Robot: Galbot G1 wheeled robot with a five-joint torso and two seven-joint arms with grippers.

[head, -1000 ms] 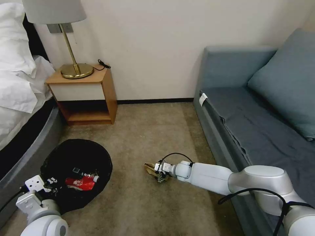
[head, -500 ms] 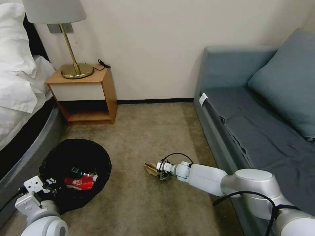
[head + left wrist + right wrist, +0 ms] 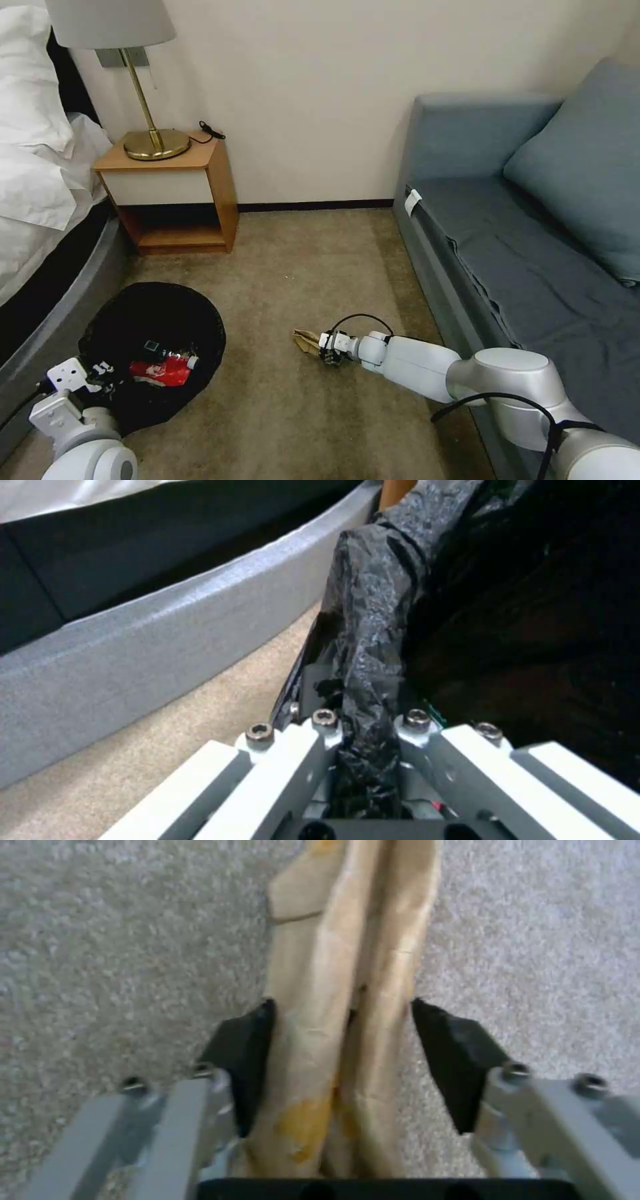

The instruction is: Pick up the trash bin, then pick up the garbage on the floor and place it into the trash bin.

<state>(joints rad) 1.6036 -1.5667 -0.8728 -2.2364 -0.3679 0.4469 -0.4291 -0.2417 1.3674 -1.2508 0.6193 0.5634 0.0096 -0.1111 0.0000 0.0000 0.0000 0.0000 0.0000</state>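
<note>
The trash bin is round and black with a black liner. It sits on the carpet at the left, with a red-and-white wrapper inside. My left gripper is shut on the bin's near rim. In the left wrist view its fingers pinch the crinkled liner edge. A tan paper scrap, a piece of the garbage, lies on the carpet at the centre. My right gripper is down at its near end. In the right wrist view both black pads are closing on the creased scrap from either side.
A grey sofa runs along the right, close beside my right arm. A wooden nightstand with a brass lamp stands at the back left. The bed's grey base curves along the left, next to the bin. Open carpet lies between bin and scrap.
My right arm has sunk lower and its gripper has edged forward onto the paper scrap. The left gripper and the bin have barely moved.
</note>
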